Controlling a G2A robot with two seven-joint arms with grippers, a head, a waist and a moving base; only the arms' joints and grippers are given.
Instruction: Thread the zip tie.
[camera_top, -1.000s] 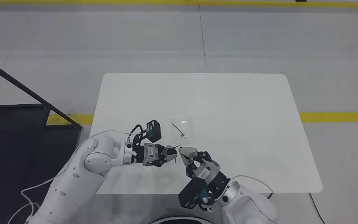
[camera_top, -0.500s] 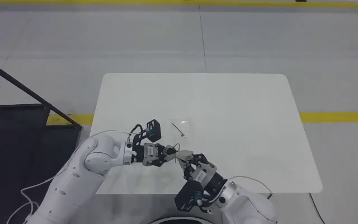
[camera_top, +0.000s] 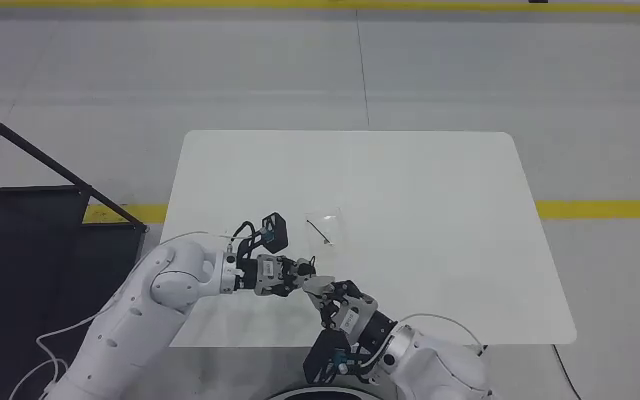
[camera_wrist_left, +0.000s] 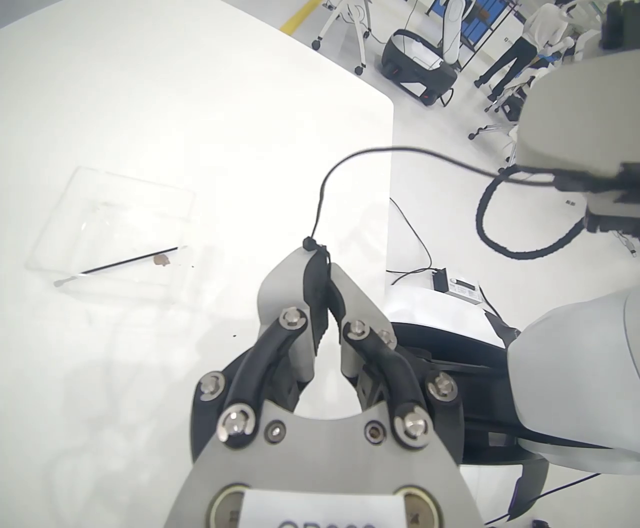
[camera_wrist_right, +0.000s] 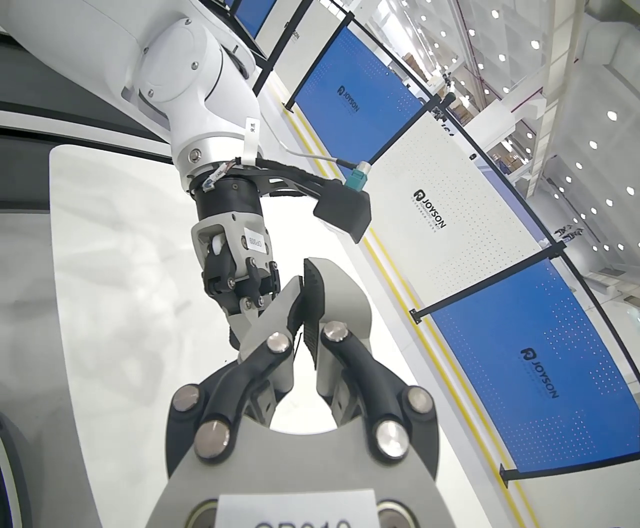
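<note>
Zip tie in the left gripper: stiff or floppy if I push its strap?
Probably springy rather than stiff: the zip tie holds a smooth arc from the left gripper. So thin, it likely weighs little and bends under a push.

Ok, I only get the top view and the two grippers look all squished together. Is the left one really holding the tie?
Observer: Yes. In the left wrist view the left gripper is shut on the tie. The tie's little head sticks out at the tip, and the strap arcs away through the air.
Operator: And the other gripper, is it grabbing anything?
Observer: In the right wrist view the right gripper is shut too. A thin black strip is pinched between its pads, and that is probably the tie's tail.
</note>
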